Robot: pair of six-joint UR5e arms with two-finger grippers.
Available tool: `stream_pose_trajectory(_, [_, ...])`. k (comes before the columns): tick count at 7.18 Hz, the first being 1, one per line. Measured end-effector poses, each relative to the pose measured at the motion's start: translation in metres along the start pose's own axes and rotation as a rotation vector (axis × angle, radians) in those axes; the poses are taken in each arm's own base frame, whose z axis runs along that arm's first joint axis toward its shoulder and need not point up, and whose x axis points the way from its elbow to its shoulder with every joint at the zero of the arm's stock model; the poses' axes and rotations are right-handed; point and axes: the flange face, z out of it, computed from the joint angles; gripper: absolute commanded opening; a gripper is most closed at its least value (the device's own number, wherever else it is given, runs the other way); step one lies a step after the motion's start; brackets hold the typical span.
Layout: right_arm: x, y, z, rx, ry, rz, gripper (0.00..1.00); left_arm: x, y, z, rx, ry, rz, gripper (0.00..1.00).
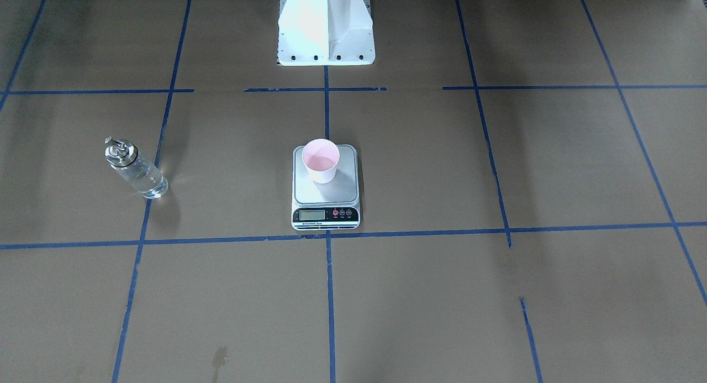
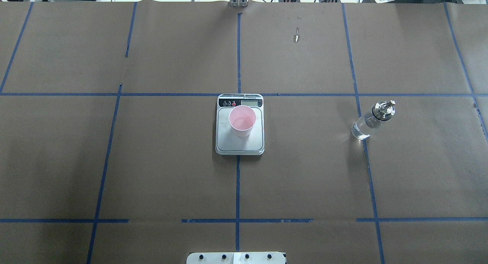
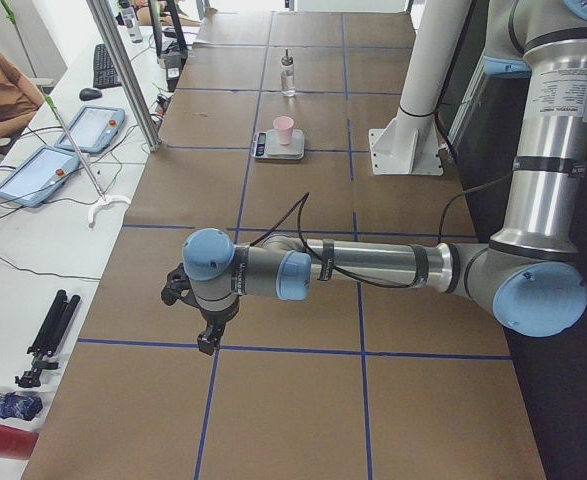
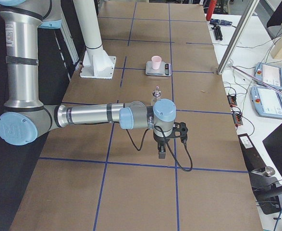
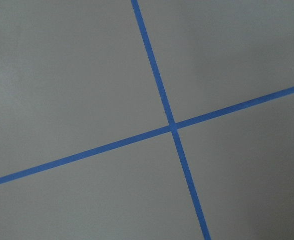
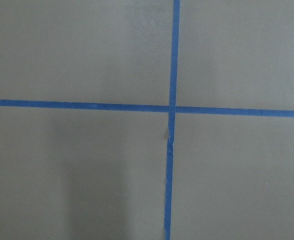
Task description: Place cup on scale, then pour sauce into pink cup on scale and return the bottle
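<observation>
Even overhead light, soft shadows — wrist views slightly blurred

Brown table (image 2: 171, 161) — blue tape lines (image 2: 237, 180).

No legible text found. Print on the scale (image 1: 325, 187) front strip is too small to read. LCD (image 1: 311, 214) digits are unreadable.

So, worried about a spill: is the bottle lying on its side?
No, the bottle stands upright with its spout on top, well apart from the scale.
</observation>
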Motion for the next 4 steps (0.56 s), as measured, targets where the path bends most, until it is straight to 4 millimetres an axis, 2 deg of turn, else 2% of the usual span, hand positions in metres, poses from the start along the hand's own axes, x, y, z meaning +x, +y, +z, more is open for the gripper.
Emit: stream_pose_trajectory(4, [0.0035, 0.0061, 0.0084, -0.021, -0.061, 0.021, 1.0, -0.0008, 0.0024, 0.0008, -0.002, -0.001, -0.003, 1.0])
